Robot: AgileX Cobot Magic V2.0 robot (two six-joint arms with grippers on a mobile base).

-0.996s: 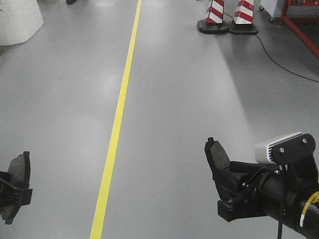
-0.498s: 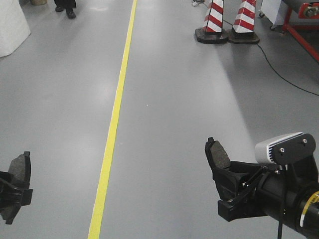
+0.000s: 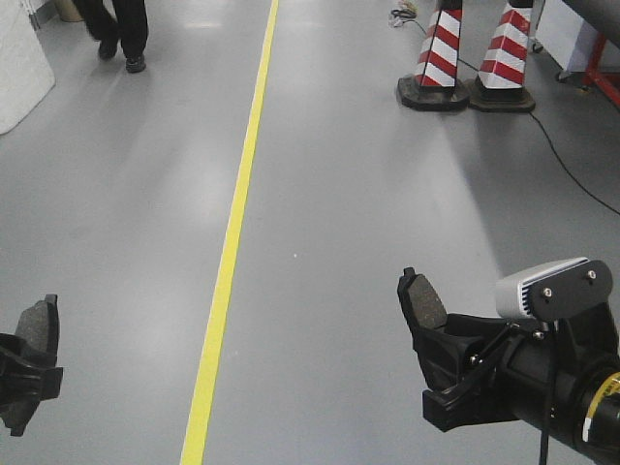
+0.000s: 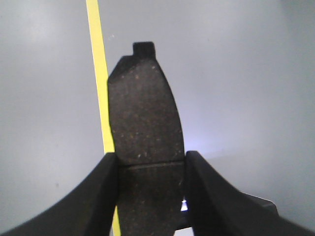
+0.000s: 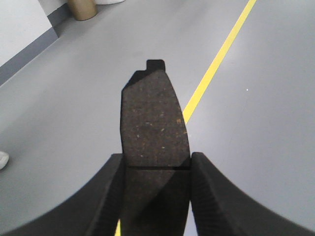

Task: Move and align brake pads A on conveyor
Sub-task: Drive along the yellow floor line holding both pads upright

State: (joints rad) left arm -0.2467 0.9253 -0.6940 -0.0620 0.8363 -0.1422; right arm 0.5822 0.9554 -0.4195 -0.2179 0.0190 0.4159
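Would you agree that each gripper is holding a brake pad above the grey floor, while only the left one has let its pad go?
Not quite: the left gripper has not let go. The left wrist view shows a brake pad clamped between its fingers, just as the right gripper holds its own pad. Both are over the grey floor.

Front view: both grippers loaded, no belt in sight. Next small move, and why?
Probably drive the base on, arms fixed. The left gripper and right gripper each clamp a pad over bare floor; no conveyor shows in any view, so nowhere to place.
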